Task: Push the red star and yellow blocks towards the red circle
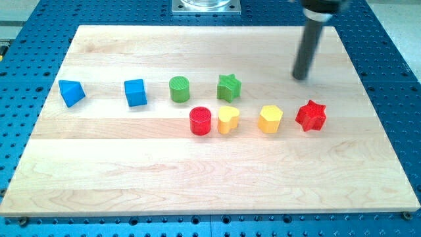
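Claw: I have none on this arm; it ends in a plain dark rod, so nothing is open, closed or gripping.
My tip (301, 78): I see it down on the board (99, 191) near the top right corner, touching no block, above the red star and towards the view's top from it.
Red star (310, 116): right of centre, the rightmost block, closest to the board's right edge.
Yellow hexagon-like block (270, 119): just left of the star, apart from it.
Yellow heart (227, 120): mid-board, just beside the red circle's right side, about touching.
Red circle (200, 121): centre of the board.
Green star (229, 86): above the heart, towards the top edge.
Green cylinder (179, 89): left of the green star.
Blue cube (135, 92): further left.
Blue triangle (71, 93): nearest the left edge.
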